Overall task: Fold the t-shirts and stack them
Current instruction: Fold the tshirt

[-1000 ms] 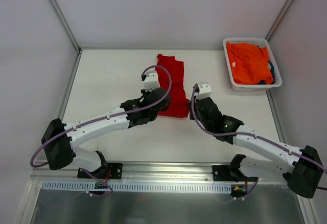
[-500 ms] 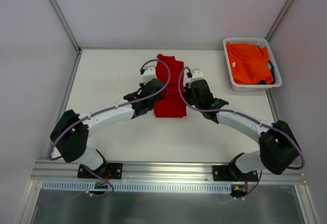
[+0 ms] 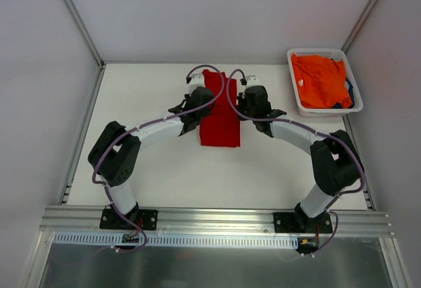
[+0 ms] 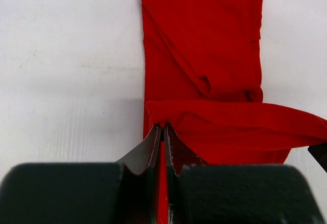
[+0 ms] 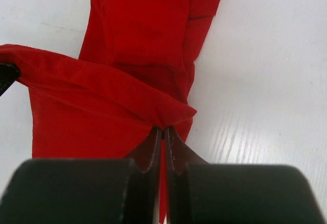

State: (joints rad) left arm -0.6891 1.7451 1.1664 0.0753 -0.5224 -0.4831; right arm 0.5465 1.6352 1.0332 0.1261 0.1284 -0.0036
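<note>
Clamping a raised edge of the red t-shirt [image 3: 220,127], fingers of the left gripper [image 4: 163,127] and right gripper [image 5: 163,128] pinch its opposite corners, near the worktop's [image 3: 145,91] far edge.

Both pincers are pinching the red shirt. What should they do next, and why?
Probably carry the pinched edge to the far end of the red t-shirt and lower it. The left pincer and right pincer are shut on a corner of that lifted edge, and cloth lies uncovered beyond it.
</note>
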